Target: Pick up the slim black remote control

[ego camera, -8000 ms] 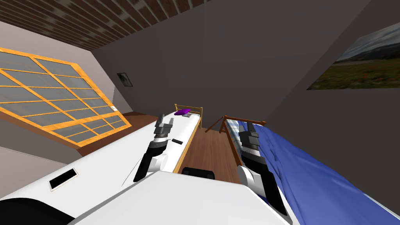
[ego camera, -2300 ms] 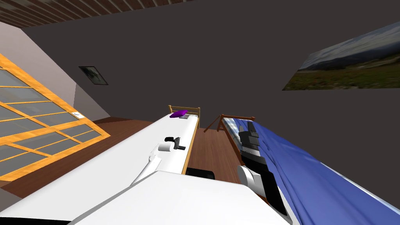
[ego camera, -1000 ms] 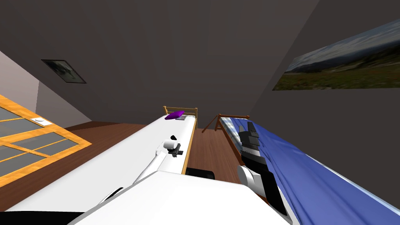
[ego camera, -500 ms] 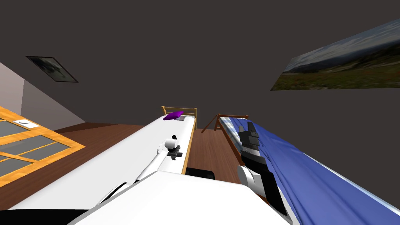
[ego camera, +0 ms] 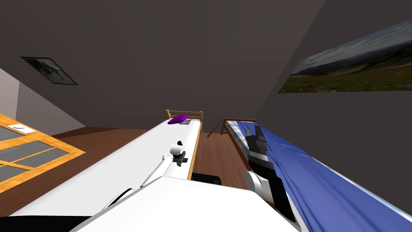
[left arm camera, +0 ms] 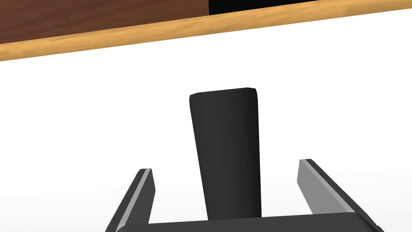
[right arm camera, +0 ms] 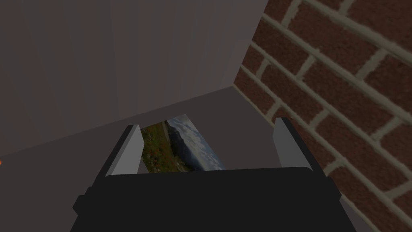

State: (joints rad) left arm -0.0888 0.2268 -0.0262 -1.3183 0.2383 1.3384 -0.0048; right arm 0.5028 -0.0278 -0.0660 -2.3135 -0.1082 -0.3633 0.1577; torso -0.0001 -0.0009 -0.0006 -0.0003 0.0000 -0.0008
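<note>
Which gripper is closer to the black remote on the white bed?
Left. The left gripper straddles the remote, fingers open either side. The right gripper is over the blue bed, well apart.

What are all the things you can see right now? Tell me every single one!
remote control: one, black, lying on the white bed between the left gripper's fingers
white bed: one, white with a light wooden frame, ahead on the left
purple pillow: one, purple, at the white bed's far end
blue bed: one, blue cover, dark wooden frame, on the right
floor: brown wood, between the beds
landscape picture: one, green and grey, right wall
small picture: one, dark frame, far wall
window: one, orange frame, far left
left gripper: open, straddling the remote control
right gripper: open, over the blue bed's edge
</note>
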